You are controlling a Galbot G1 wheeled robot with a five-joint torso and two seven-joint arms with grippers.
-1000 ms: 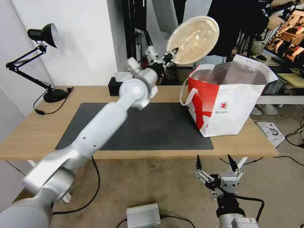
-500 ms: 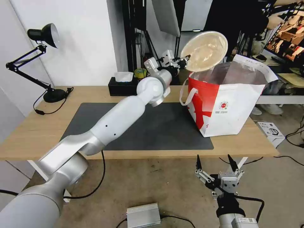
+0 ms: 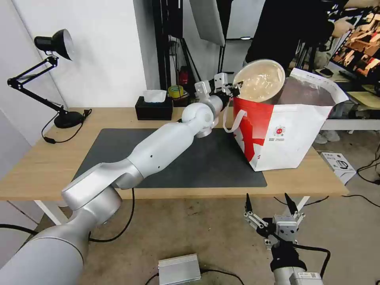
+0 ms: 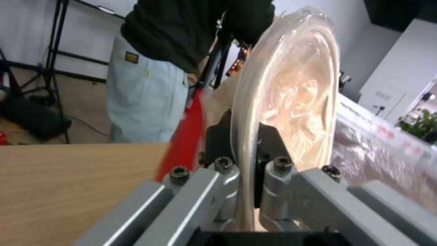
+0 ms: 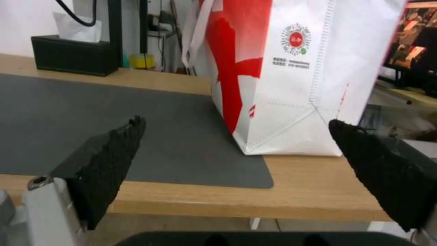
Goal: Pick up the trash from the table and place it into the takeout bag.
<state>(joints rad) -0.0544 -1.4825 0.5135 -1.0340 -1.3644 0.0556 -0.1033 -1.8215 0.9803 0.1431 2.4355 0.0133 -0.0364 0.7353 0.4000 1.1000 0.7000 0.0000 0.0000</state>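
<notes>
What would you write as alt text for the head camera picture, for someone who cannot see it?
The robot's left gripper holds a round beige pulp bowl tilted on edge, partly inside the open top of a boxy red-and-white takeout bag standing on a light-wood table. The right gripper waits open below the table's front edge.

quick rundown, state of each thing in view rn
left gripper: shut on the beige pulp bowl's rim, at the bag's mouth
beige pulp bowl: tilted on edge, partly inside the bag's opening
takeout bag: upright on the table, top open
right gripper: open, holding nothing, below the table's front edge
table: dark mat bare
tissue box: tissue sticking up
</notes>
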